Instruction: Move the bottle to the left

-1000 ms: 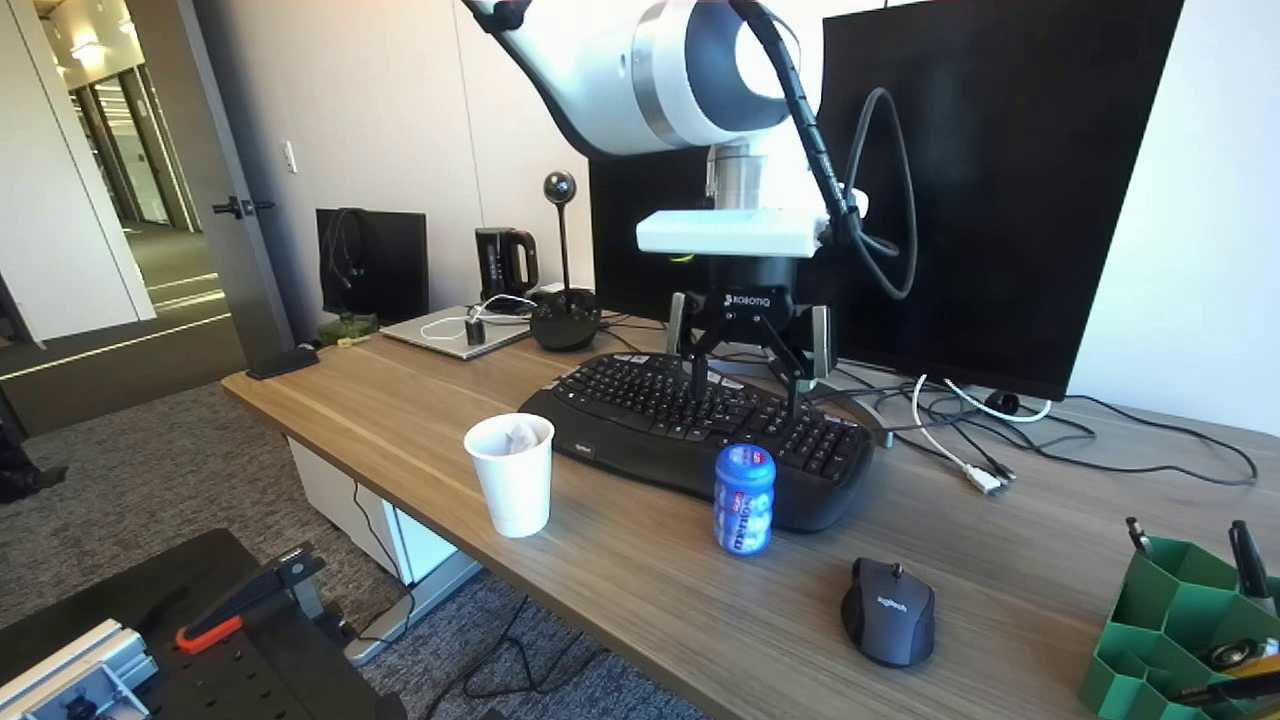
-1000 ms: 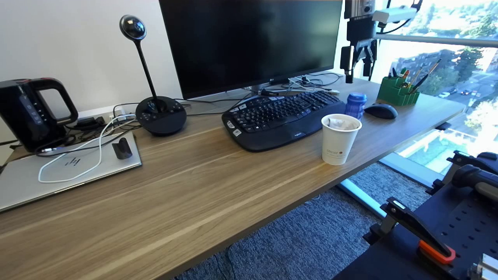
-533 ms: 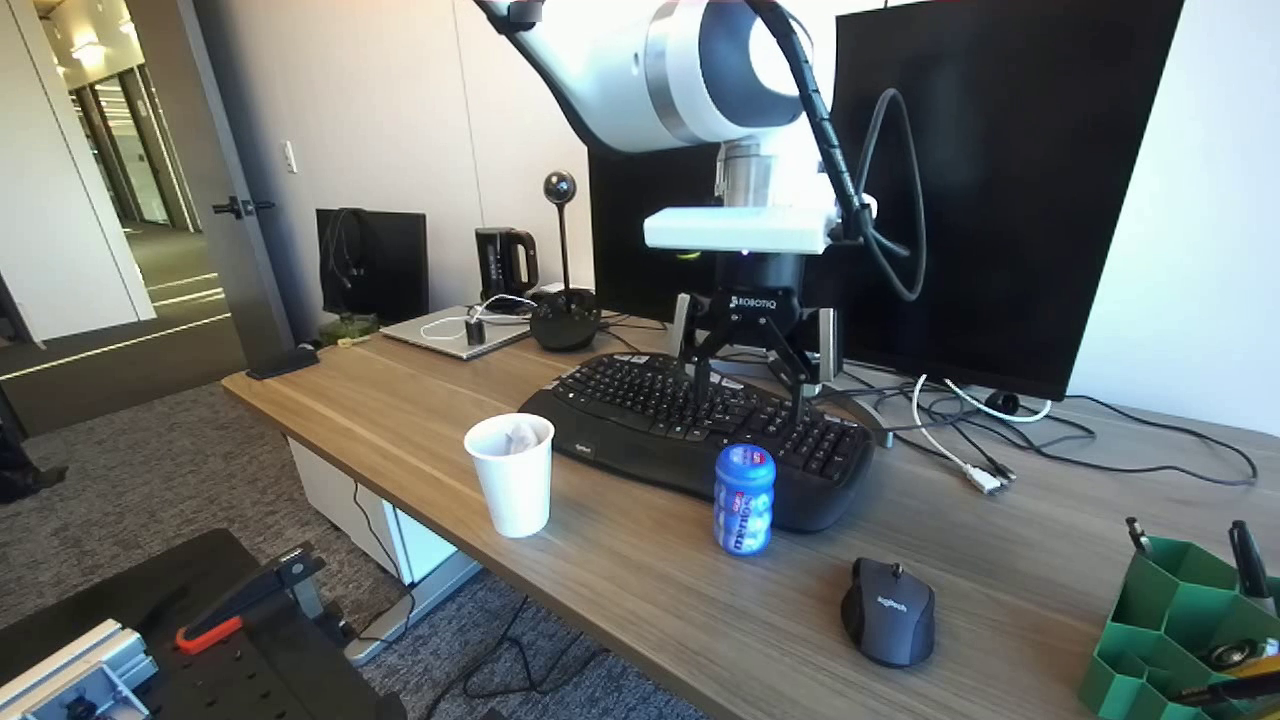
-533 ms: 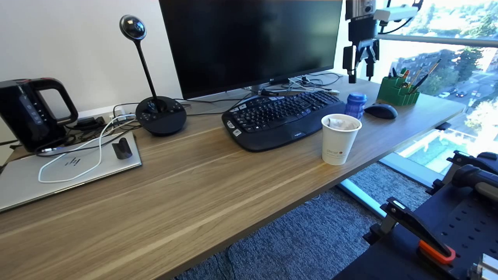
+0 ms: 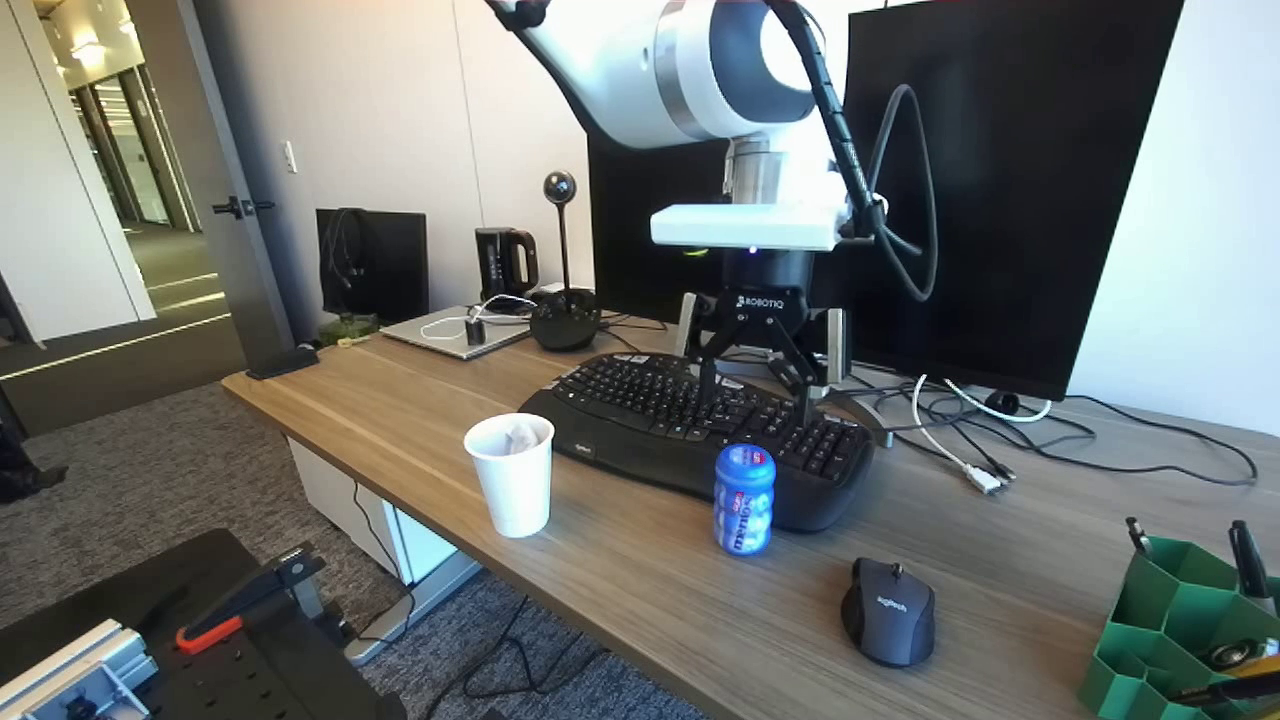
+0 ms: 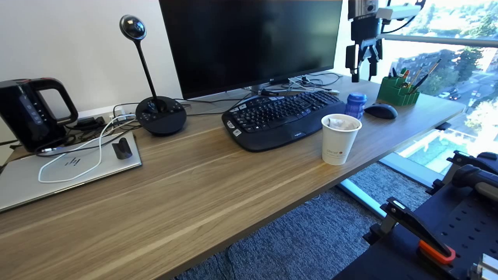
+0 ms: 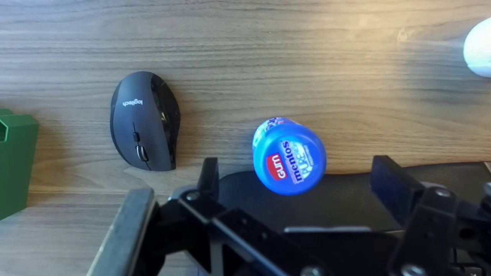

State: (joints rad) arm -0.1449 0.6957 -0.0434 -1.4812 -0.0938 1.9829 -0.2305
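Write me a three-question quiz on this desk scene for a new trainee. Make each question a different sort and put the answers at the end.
1. Open question: in the wrist view, which device lies between the bottle and the green pen holder?
2. True or false: the pincer stands open, apart from the bottle.
3. Fill in the blank: in the wrist view, the word on the bottle's red patch is ____.

Key: 1. The mouse. 2. True. 3. GUM.
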